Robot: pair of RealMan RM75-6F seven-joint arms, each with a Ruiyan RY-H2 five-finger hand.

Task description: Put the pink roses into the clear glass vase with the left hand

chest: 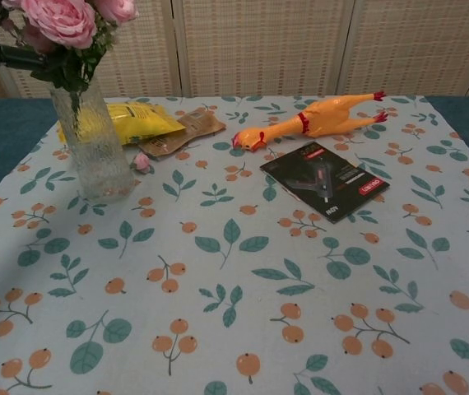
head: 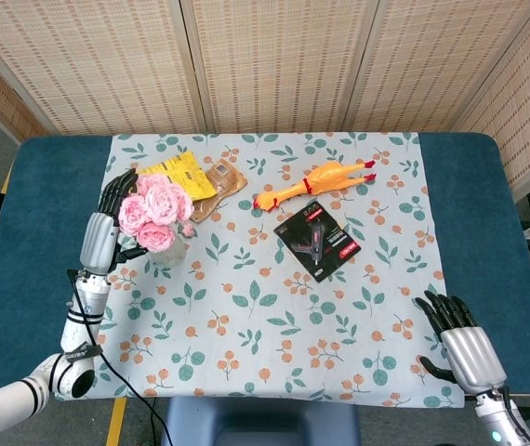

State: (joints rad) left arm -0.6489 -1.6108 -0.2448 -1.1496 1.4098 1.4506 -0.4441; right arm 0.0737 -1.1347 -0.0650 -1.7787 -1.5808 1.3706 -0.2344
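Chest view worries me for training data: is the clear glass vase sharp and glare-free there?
Chest view: clear ribbed glass vase sharp, no strong glare, pink roses cropped at top edge. Head view: even lighting, vase mostly hidden under blooms.
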